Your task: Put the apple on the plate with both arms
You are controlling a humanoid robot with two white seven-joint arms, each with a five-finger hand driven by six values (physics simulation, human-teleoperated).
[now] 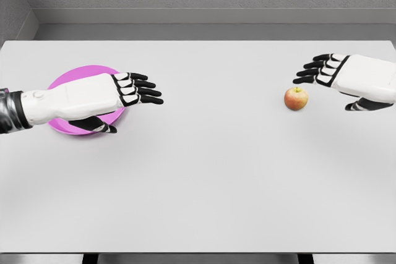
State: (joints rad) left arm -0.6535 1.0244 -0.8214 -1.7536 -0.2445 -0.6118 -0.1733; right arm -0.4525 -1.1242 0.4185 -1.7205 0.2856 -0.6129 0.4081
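A: Item one, far left?

B: Left hand [127,94], arm entering from the left edge; fingers extended and relaxed, holding nothing; it hovers over the pink plate [62,81], covering much of it; thumb tucked below the palm.

A: The plate itself?

B: Round, pink, lying flat on the white table [204,177] toward the left side; nothing visible on the parts that show.

A: Middle of the table?

B: Bare tabletop only; a wide gap between the plate and the next item.

A: Next item?

B: Apple [296,98], red and yellow, stem up, resting on the table at the right; well apart from the plate.

A: Far right?

B: Right hand [343,81], arm entering from the right edge; fingers spread open, holding nothing; fingertips just above and beside the apple, no contact apparent.

A: Status of the task?

B: By my judgement, early; the apple is not yet grasped; pickup, transfer across the table, likely a handover to the left hand, and placement all remain.
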